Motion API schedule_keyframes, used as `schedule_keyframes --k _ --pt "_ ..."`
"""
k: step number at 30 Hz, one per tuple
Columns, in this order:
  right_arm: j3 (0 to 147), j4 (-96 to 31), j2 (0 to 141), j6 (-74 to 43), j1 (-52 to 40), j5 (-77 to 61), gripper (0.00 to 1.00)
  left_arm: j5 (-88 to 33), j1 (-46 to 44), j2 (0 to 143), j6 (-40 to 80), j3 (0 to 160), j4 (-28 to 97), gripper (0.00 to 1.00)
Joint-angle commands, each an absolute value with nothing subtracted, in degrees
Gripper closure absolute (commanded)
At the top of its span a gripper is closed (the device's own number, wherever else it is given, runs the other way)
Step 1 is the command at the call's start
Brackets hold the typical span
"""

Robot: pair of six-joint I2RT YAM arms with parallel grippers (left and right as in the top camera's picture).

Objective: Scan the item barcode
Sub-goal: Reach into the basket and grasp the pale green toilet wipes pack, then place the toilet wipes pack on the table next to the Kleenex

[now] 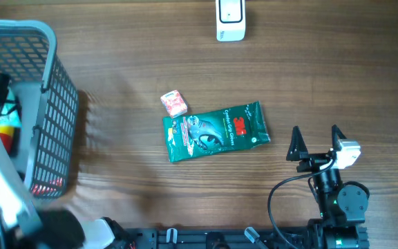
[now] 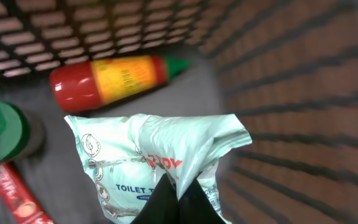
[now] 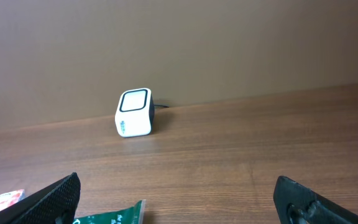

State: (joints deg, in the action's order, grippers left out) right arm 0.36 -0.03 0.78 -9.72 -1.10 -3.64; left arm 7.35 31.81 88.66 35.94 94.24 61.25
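Overhead view. The right end effector [image 1: 315, 131] is poised over the wooden desk [image 1: 116, 41], fingers spread wide and holding nothing. Near its left lies a green glove packet [image 1: 215, 131], flat, print upward. A small pink packet [image 1: 174, 103] sits at that packet's far left corner, touching or nearly so. Ahead and to the left, well apart, stands a white scanner [image 1: 230, 19]. Far left is a grey mesh basket [image 1: 54, 117], with the left arm [image 1: 2, 187] reaching into it.

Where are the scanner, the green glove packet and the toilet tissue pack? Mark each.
scanner [image 3: 133, 112]: right wrist view, its white front face.
green glove packet [image 1: 215, 131]: overhead view, middle of the printed front.
toilet tissue pack [image 2: 154, 152]: left wrist view, its pale green wrapper.
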Motion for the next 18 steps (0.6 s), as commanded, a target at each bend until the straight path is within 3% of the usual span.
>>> schedule_keyframes --k 1,9,18 --pt "0.30 0.14 0.54 -9.02 -1.43 -4.27 0.00 1.93 25.87 79.37 36.45 95.15 60.34 0.96" --pt "0.30 0.14 0.54 -9.04 -1.43 -4.27 0.00 7.11 4.97 69.69 36.40 95.15 57.04 0.96" --pt "0.30 0.14 0.54 -9.02 -1.43 -4.27 0.00 7.11 -17.89 77.84 36.42 90.04 56.95 0.96"
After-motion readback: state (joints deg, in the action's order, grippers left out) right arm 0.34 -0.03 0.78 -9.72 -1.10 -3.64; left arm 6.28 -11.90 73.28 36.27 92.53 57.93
